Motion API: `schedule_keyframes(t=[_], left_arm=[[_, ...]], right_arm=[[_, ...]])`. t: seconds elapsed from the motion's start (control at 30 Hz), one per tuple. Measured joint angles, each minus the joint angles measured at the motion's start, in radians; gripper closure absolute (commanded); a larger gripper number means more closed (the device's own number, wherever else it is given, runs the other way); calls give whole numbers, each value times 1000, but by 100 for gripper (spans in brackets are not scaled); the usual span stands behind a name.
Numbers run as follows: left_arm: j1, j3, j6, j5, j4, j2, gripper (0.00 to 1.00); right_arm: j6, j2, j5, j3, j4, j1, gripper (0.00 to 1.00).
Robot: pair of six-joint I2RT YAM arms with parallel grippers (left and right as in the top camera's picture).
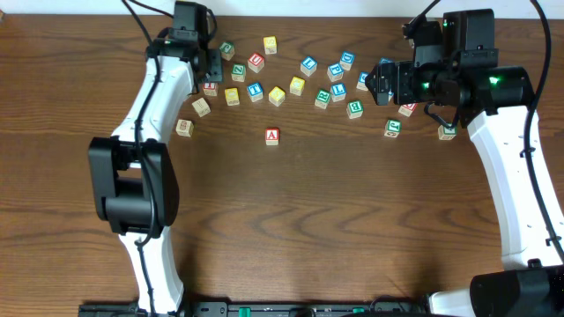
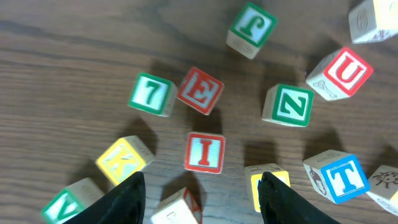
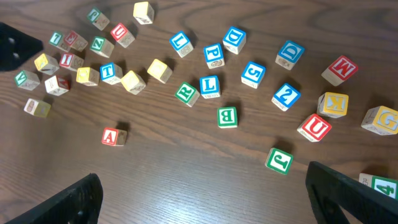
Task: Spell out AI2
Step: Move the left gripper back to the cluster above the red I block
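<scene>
Three task cubes: all lie apart from one another on the wooden table [image 1: 352,220], not lined up.
A cube [image 1: 271,136]: sits alone in front of the scattered blocks, well apart from them. Its red letter faces up and reads upright in the overhead view.
I cube [image 2: 204,152]: lies at the left end of the scatter, red letter up. The stroke runs almost straight away from the left wrist camera, with a red E cube [image 2: 200,91] just beyond it.
2 cube [image 3: 285,96]: lies in the right part of the scatter, blue numeral up, turned diagonally in the right wrist view.
Long axis: none, since these are cubes; only the printed faces give direction.
Left gripper [image 2: 203,177]: jaws about half apart, gripping nothing. The I cube lies just beyond the gap between the tips.
Right gripper [image 3: 202,171]: jaws spread wide and empty, hovering above the table.
Hard to see: in the overhead view the I and 2 cubes cannot be picked out near the grippers. A block between the left fingers is cut off by the frame edge, its letter unreadable.
</scene>
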Motion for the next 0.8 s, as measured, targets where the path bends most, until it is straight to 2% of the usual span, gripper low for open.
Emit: schedule_keyframes(t=[0.37, 0.43, 0.8], left_arm=[[-4, 0, 22, 8, 67, 103, 44], [-4, 0, 22, 8, 78, 117, 48], [-4, 0, 21, 7, 89, 196, 60]], right_arm=[[0, 0, 0, 0, 0, 0, 1], [0, 0, 0, 0, 0, 0, 1], [0, 0, 0, 0, 0, 0, 1]])
